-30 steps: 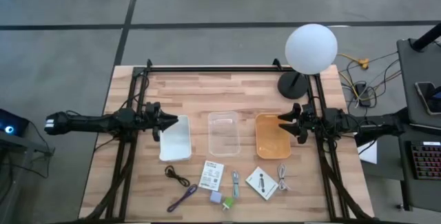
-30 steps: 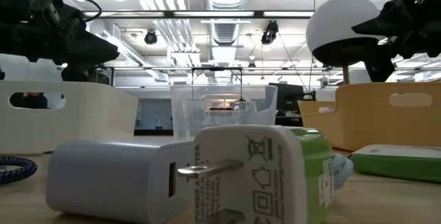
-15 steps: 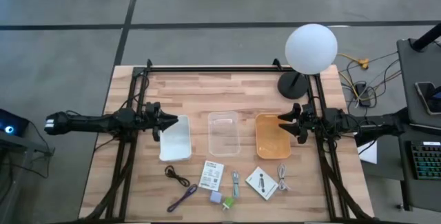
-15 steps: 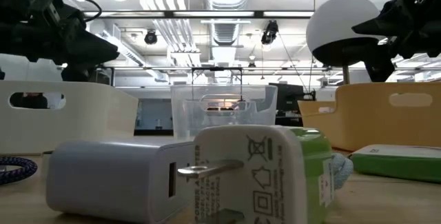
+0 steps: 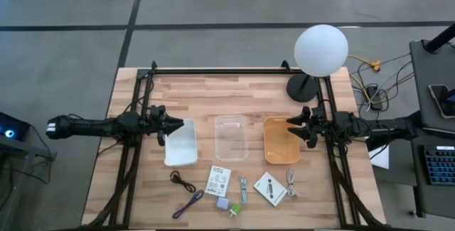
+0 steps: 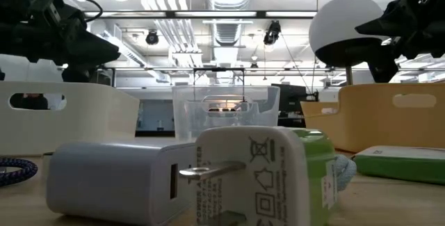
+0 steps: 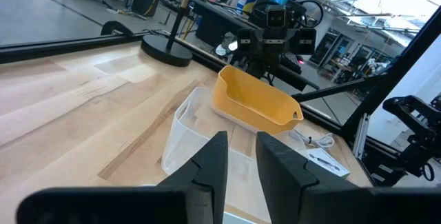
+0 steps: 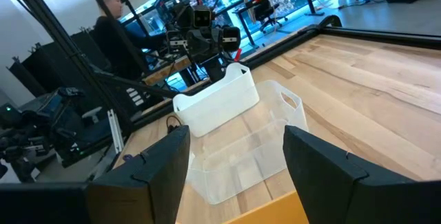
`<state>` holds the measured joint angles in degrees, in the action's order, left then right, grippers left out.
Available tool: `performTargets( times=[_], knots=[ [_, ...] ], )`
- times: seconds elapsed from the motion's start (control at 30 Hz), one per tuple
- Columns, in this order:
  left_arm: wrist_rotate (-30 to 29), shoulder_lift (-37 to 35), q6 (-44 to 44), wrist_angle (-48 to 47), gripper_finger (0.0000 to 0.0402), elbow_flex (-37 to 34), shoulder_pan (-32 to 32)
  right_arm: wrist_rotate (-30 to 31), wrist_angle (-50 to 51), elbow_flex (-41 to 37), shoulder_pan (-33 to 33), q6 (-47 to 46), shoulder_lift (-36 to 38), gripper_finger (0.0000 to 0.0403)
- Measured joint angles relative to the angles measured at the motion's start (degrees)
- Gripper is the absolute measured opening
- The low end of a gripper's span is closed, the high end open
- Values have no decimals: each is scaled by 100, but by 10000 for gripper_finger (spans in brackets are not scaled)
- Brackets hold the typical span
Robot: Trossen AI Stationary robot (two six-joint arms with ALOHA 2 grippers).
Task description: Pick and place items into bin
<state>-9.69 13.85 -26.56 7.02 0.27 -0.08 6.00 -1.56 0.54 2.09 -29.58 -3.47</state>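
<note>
The items lie in a row near the table's front edge: a black cable (image 5: 183, 181), a purple cable (image 5: 188, 204), a white packet (image 5: 218, 181), a lavender cube (image 5: 223, 204), a green cube (image 5: 234, 209), a pale cable (image 5: 243, 188), a second white packet (image 5: 270, 188) and a white cable (image 5: 291, 183). My left gripper (image 5: 178, 126) hovers over the white tray's (image 5: 181, 146) left far corner, with its fingers shut or nearly so (image 7: 241, 158), and is empty. My right gripper (image 5: 290, 128) hovers over the orange tray's (image 5: 279, 146) right side, open (image 8: 238, 155) and empty.
A clear tray (image 5: 230, 137) stands between the white and orange trays. A lamp with a white globe (image 5: 321, 50) stands on a black base (image 5: 302, 85) at the far right. A black frame rail (image 5: 220, 70) runs along the far edge. A person (image 8: 110, 17) shows beyond the table.
</note>
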Motion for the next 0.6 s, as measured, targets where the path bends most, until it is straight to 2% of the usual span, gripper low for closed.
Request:
performTargets(
  times=[0.33,0.6],
  knots=[
    [0,0,2,0,61,0,0,4,-44,0,-1,-13,-2,219],
    [-266,0,401,349,61,0,2,198,-779,0,0,5,-2,219]
  ],
)
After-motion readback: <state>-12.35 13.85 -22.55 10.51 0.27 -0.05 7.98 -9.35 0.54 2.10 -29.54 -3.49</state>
